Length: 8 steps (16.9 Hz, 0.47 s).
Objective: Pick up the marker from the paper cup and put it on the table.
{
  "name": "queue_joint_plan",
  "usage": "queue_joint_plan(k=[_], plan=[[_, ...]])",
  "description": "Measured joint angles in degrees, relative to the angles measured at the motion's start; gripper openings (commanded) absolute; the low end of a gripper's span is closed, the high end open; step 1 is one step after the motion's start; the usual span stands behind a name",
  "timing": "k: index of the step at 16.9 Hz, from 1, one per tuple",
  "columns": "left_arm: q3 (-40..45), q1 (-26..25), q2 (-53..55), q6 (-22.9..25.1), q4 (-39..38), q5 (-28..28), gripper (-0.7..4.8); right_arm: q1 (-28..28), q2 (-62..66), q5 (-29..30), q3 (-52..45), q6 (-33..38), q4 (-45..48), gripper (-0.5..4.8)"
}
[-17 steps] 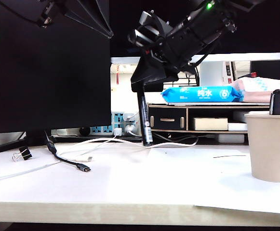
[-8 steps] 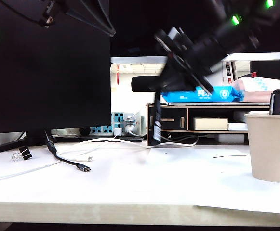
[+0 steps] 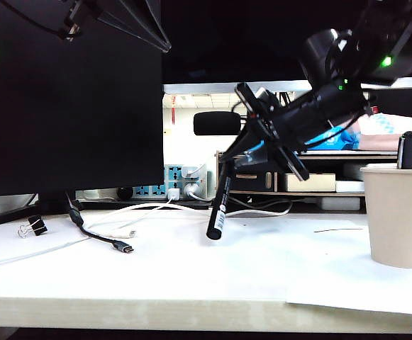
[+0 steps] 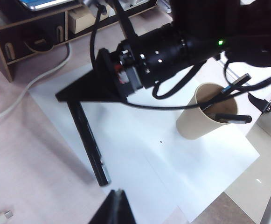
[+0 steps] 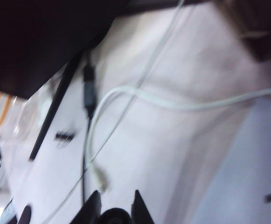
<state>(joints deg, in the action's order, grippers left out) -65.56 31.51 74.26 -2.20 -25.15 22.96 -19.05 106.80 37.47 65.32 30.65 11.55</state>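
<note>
Right gripper (image 3: pixel 240 152): reaching in from the upper right above the middle of the table, its black fingers pinching the upper end of the marker; in the left wrist view (image 4: pixel 70 95) the flat triangular finger is lying across the pen's top.
Marker (image 3: pixel 218 205): a slim black cylinder with a white printed band near its lower end, hanging tilted, tip pointing down and a little left, close above the table (whether the tip is touching, I cannot tell). In the left wrist view (image 4: pixel 88 142) it is slanting over the white sheet, well apart from the cup.
Paper cup (image 3: pixel 398 214): plain beige, tapered, wider at the rim, standing upright at the far right on the white sheet; dark pens (image 3: pixel 406 150) are sticking out of its mouth. Seen also from above (image 4: pixel 204 114).
Table (image 3: pixel 191 283): a smooth white top with a pale wood-grain front edge.
White sheet (image 4: pixel 172 163): thin flat paper lying under the cup and the marker.
Cables: a black USB cable (image 3: pixel 99 237) and a white cord (image 3: pixel 156 209) are curling across the left half; the blurred right wrist view is showing the white cord (image 5: pixel 126 93) too.
Binder clip (image 3: pixel 32 227): small, black, sitting at the far left.
Desk organiser (image 3: pixel 276 177): a black-and-wood shelf at the back, with soft wipe packs on top.
Left gripper (image 4: pixel 114 210): its long dark fingers are showing at the frame edge, pressed together, hovering over the near table.
</note>
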Motion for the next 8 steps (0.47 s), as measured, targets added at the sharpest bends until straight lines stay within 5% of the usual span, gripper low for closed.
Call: queue_joint_plan(k=[6, 8], plan=[[0.0, 0.0, 0.0, 0.0, 0.0, 0.02, -0.05, 1.14, 1.44, -1.31, 0.59, 0.63, 1.97, 0.7], [0.0, 0.0, 0.0, 0.0, 0.0, 0.02, -0.05, 1.16, 1.44, -1.7, 0.59, 0.79, 2.73, 1.6]])
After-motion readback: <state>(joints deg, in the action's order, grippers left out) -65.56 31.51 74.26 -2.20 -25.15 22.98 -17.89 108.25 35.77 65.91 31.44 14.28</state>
